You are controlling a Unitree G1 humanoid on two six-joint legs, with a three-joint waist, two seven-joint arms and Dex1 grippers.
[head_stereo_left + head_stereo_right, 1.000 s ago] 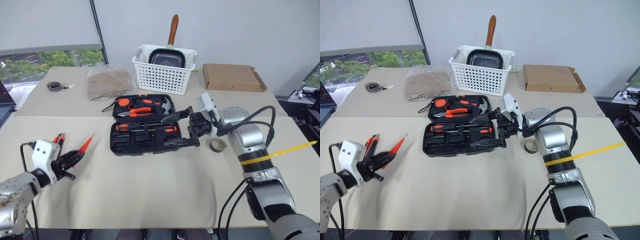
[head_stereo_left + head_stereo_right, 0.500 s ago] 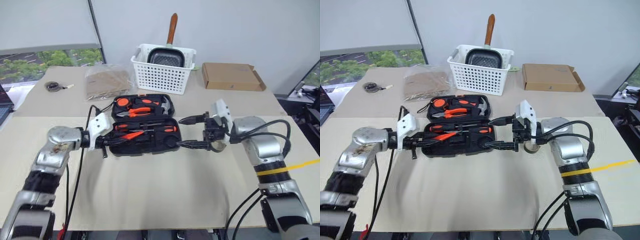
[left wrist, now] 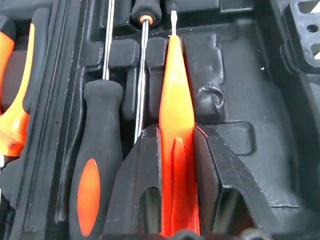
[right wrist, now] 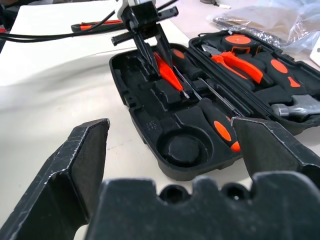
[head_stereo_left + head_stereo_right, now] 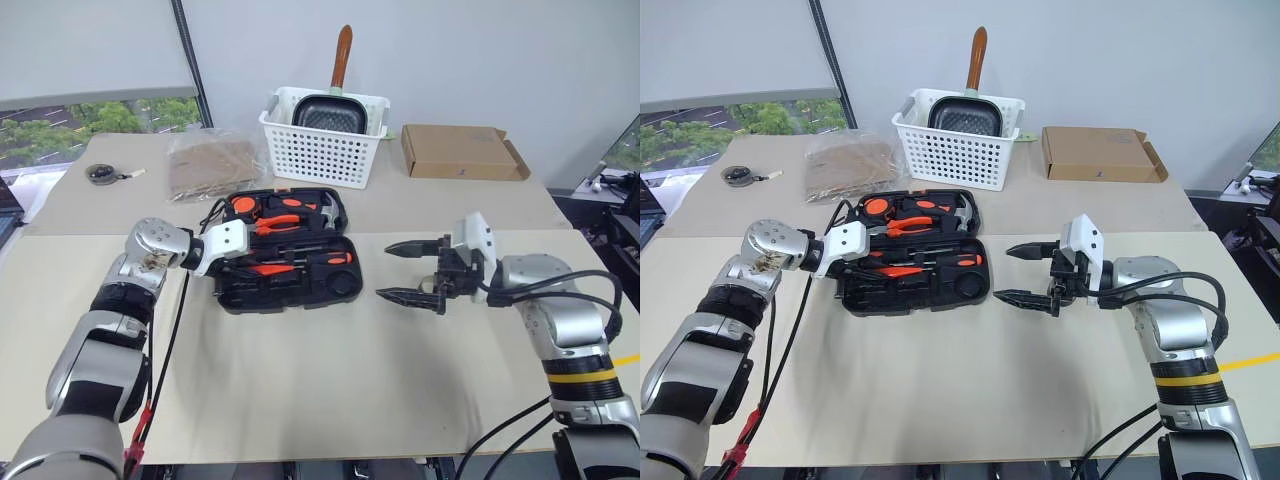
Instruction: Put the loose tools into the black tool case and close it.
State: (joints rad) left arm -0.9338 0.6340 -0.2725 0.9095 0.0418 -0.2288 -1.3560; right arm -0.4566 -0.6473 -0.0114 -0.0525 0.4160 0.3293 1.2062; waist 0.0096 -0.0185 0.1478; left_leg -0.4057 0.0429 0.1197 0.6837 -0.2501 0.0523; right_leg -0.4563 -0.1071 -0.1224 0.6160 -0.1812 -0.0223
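Black tool case (image 5: 285, 256) lies open, flat on the surface (image 5: 330, 380), a bit left of centre, the two halves side by side near/far.

Far half: orange-handled pliers and other tools seated in recesses.

Near half: two screwdrivers (image 3: 95, 185) w/ black-and-orange handles lie in their slots; round recess at the right end.

L gripper (image 5: 243, 262) is over the near half, at its left part, fingers narrow and clamped on the thin orange-handled pointed tool (image 3: 176, 130). In the L wrist view the orange handle sits squarely between the two black fingers (image 3: 215, 170), metal tip pointing away along the tray, just beside one screwdriver shaft. Tool looks low over the moulded recess; can't tell if it touches the plastic.

R gripper (image 5: 408, 271) hovers right of the case, apart from it, pointing left toward it. Fingers spread wide, nothing between them. R wrist view looks across the near half's right end.

Other loose tool: one more orange-and-black item (image 4: 95, 24) on the surface left of the case, seen beyond the L arm in the R wrist view; too small to id.

Background, far side: white slotted basket (image 5: 322, 140) w/ wooden-handled pan (image 5: 335, 100); flat brown cardboard box (image 5: 460, 152) right of it; clear bag (image 5: 212, 165) left of it.
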